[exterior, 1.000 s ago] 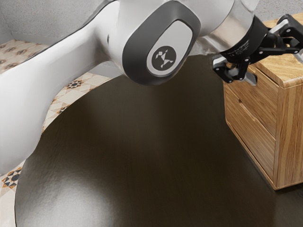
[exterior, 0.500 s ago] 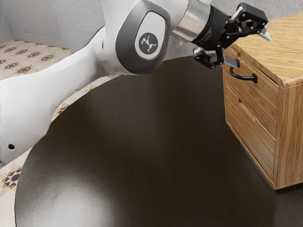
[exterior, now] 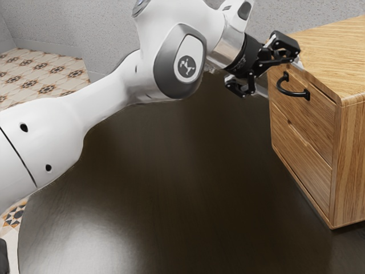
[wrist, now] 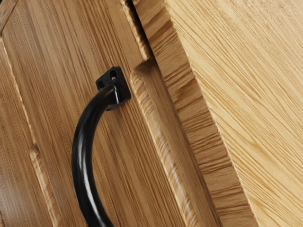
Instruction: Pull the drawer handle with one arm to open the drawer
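Note:
A wooden cabinet (exterior: 336,63) stands at the exterior view's right, with two drawers on its front. The top drawer (exterior: 305,117) sits flush with the cabinet and carries a black curved handle (exterior: 293,89). My gripper (exterior: 275,71) hovers just left of the handle's upper end, by the cabinet's top front edge. It is open, with one finger high and one low, and holds nothing. From the wrist camera the handle (wrist: 84,156) and its mounting plate (wrist: 113,84) appear close ahead on the drawer front (wrist: 47,71), with the cabinet top (wrist: 246,85) beside it.
The cabinet rests on a dark round table (exterior: 171,194). A lower drawer (exterior: 302,162) sits beneath the top one. Patterned floor tiles (exterior: 40,74) and a grey wall (exterior: 85,23) lie behind. My white arm (exterior: 114,97) crosses the table from the exterior view's left.
My hand has swung back from over the cabinet's top edge toward the exterior view's left and now faces the drawer front. The handle, hidden behind it before, is uncovered. The drawer has not moved.

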Robot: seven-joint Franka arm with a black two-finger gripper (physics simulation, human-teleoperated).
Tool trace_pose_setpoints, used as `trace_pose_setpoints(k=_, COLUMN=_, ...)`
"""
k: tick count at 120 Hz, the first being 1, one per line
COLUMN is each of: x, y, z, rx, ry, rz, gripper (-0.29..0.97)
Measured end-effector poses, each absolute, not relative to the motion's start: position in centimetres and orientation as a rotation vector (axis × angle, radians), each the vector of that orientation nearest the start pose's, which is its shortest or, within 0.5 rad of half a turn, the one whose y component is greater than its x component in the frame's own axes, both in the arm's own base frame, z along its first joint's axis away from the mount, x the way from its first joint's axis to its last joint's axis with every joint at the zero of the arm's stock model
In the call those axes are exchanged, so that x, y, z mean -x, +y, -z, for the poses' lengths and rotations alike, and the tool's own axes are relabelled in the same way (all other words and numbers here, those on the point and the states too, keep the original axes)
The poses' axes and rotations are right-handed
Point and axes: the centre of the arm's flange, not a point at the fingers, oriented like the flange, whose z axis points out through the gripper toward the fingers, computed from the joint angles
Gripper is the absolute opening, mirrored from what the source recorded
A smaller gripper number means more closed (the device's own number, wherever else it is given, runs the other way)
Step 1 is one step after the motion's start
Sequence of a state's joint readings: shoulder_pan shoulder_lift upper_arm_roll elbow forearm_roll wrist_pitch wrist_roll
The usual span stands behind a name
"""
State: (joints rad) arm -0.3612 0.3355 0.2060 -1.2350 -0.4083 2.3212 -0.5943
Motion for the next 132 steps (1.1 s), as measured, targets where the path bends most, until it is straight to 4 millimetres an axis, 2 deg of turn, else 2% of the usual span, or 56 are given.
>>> trace_pose_setpoints(k=8, x=-68.5, y=-13.0, z=-67.8, rx=-2.347, ry=0.714, rz=-0.755, gripper=0.68)
trace_pose_setpoints(k=22, x=-68.8, y=-12.0, z=-66.6, rx=-2.326, ry=0.766, rz=-0.708, gripper=0.68)
trace_pose_setpoints(k=56, x=-69.6, y=-10.9, z=-63.2, rx=-2.337, ry=0.854, rz=-0.629, gripper=0.68)
trace_pose_setpoints(k=107, x=-70.8, y=-10.6, z=-61.1, rx=-2.344, ry=0.904, rz=-0.6, gripper=0.68)
trace_pose_setpoints(k=116, x=-70.3, y=-10.4, z=-61.6, rx=-2.337, ry=0.909, rz=-0.598, gripper=0.68)
trace_pose_setpoints(k=132, x=-67.8, y=-8.5, z=-62.1, rx=-2.318, ry=0.95, rz=-0.561, gripper=0.68)
